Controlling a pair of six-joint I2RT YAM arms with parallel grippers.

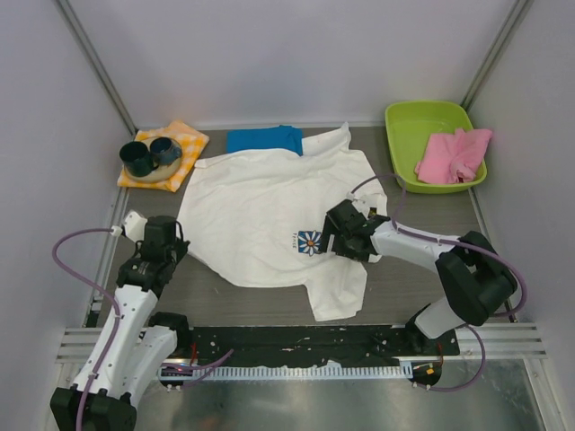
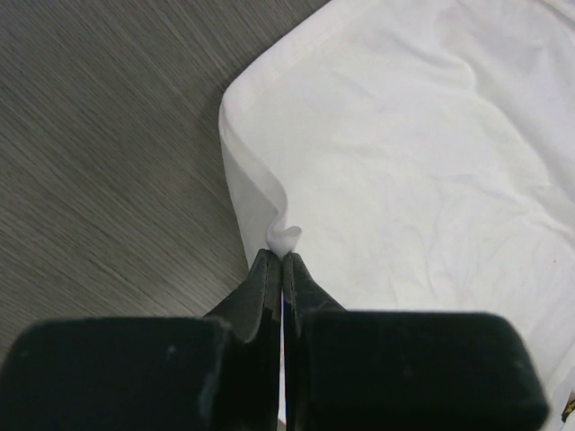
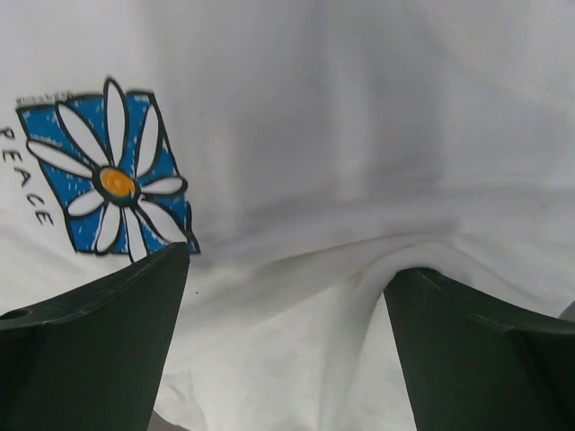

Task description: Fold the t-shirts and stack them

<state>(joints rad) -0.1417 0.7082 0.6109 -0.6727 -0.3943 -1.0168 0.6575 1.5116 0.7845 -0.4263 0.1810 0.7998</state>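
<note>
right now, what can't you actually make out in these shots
- Top view: the blue t-shirt is partly hidden under the white t-shirt.
- Top view: tips of the left gripper are hidden by its own wrist; the pinch shows only in the left wrist view.
- Top view: pink cloth is too crumpled to identify.

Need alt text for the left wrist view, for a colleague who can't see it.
The left gripper, shut, pinches a small fold at the edge of the white t-shirt. The shirt spreads wrinkled up and to the right; grey wood-grain table fills the left.
</note>
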